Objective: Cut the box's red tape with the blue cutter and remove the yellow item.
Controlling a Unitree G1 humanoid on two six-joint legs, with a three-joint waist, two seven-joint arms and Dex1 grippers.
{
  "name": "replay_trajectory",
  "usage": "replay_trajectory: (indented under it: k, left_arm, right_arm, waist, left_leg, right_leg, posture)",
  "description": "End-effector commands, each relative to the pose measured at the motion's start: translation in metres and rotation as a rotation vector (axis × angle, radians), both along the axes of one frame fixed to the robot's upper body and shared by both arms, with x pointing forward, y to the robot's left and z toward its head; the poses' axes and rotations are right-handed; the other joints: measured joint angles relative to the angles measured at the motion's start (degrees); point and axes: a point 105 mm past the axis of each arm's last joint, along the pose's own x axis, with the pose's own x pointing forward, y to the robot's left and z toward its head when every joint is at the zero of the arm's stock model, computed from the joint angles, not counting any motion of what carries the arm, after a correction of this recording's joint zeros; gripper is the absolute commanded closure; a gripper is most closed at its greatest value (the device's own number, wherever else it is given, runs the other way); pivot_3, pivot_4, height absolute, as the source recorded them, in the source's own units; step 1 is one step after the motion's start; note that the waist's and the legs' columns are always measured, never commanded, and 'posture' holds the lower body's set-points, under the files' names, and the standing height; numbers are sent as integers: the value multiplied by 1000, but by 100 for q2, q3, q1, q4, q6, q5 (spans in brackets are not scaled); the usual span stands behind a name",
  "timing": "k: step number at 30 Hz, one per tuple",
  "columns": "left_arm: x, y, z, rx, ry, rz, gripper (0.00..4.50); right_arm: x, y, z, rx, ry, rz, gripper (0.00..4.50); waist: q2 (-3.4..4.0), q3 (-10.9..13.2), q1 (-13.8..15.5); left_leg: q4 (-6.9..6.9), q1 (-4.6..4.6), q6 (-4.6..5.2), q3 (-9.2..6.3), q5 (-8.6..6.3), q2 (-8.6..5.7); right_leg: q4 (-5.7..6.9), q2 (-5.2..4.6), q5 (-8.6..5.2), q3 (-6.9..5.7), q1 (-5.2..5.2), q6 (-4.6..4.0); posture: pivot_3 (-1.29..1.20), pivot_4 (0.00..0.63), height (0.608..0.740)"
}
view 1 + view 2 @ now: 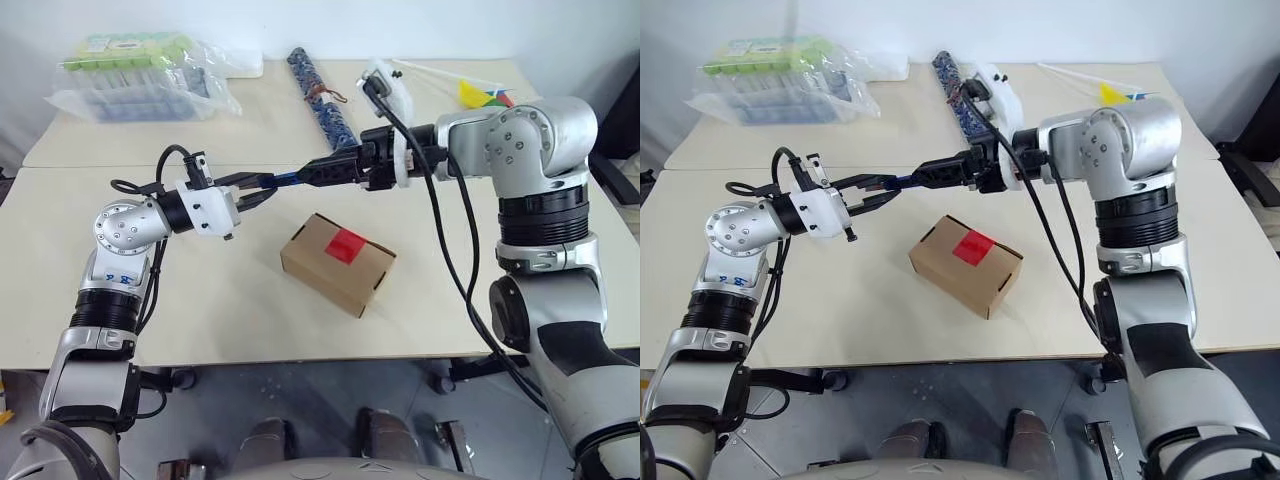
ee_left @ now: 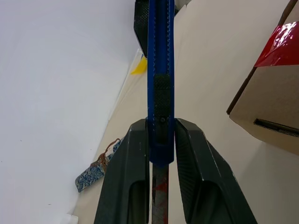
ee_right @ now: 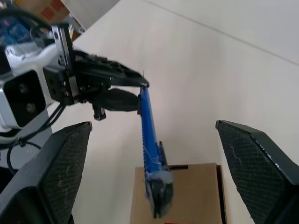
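The left fingers (image 2: 140,168) pinch one end of the blue cutter (image 2: 160,70), holding it in the air above the counter (image 1: 200,300). The right fingers (image 3: 252,158) stand wide apart on either side of the cutter's free end, not closed on it. Below and just in front of the cutter, the box (image 1: 338,265) sits on the counter, flaps shut, the red tape (image 1: 345,244) on its top face. A blue patterned roll (image 1: 322,95) lies further back.

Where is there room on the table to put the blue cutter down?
Bare tabletop lies in front of the box, toward the near edge, and between the box and the left arm. The back is crowded: plastic bags, patterned roll, pinwheel.
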Motion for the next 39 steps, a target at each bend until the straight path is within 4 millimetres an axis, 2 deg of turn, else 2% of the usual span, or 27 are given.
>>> replay_trajectory:
  k: [1, 9, 12, 18, 22, 25, 30, 35, 39]
  left_arm:
    - [-4, -1, 18, -27, -60, -13, 4076]
    - [-3, 0, 20, -31, -65, -7, 4076]
    - [-2, 1, 20, -32, -69, -2, 4076]
    - [-3, 1, 20, -33, -71, 1, 4076]
    - [-4, 1, 20, -32, -68, -3, 4076]
    - [-4, 1, 19, -33, -69, -4, 4076]
    - [-4, 0, 19, -33, -69, -5, 4076]
    - [-4, 0, 20, -32, -69, -5, 4076]
    - [-3, 0, 20, -31, -75, -2, 4076]
  right_arm:
    - [-6, -2, 19, 29, -62, 20, 672]
    - [-7, -5, 14, -2, -60, 13, 3477]
    - [-8, -5, 12, -8, -60, 18, 4380]
    - [-11, -4, 11, -9, -65, 30, 4385]
    - [-10, 2, 26, 55, -259, 42, 4385]
    - [-18, 4, 21, 33, -255, 82, 3389]
    - [-11, 2, 25, 44, -262, 24, 1757]
    - [-7, -2, 25, 30, -233, -7, 1757]
    - [-8, -7, 14, -11, -149, -4, 1757]
  waist:
    - [0, 0, -4]
    - [0, 0, -4]
    - [0, 0, -4]
    - [0, 0, -3]
    - [-1, -1, -3]
    - [-1, -1, -1]
    - [-2, -1, -3]
    - [-2, -1, -3]
    - [-2, -1, 5]
  left_leg:
    - [0, 0, 0, 0, 0, 0]
    - [0, 0, 0, 0, 0, 0]
    - [0, 0, 0, 0, 0, 0]
    - [0, 0, 0, -1, 0, 0]
    - [0, 0, 0, -2, 0, 0]
    - [0, -1, 0, 0, 0, 0]
    - [1, -1, 0, -1, 0, 0]
    - [1, -1, 0, -2, 0, 0]
    - [1, -1, 0, -2, 0, 0]
  right_leg:
    - [0, 0, 0, 0, 0, 0]
    - [0, 0, 0, -1, 0, 0]
    - [0, 0, 0, -1, 0, 0]
    - [0, 0, 0, -1, 0, 0]
    - [0, 0, 0, -1, 0, 0]
    - [0, 0, 0, -1, 0, 0]
    - [0, 0, 0, -2, 0, 0]
    - [0, 0, 0, -2, 0, 0]
    - [0, 0, 0, -2, 1, 0]
  posture:
    - [0, 150, 740]
    - [0, 150, 740]
    - [0, 150, 740]
    - [0, 150, 740]
    - [0, 150, 740]
    - [0, 150, 740]
    - [0, 150, 740]
    - [0, 150, 740]
    - [0, 150, 740]
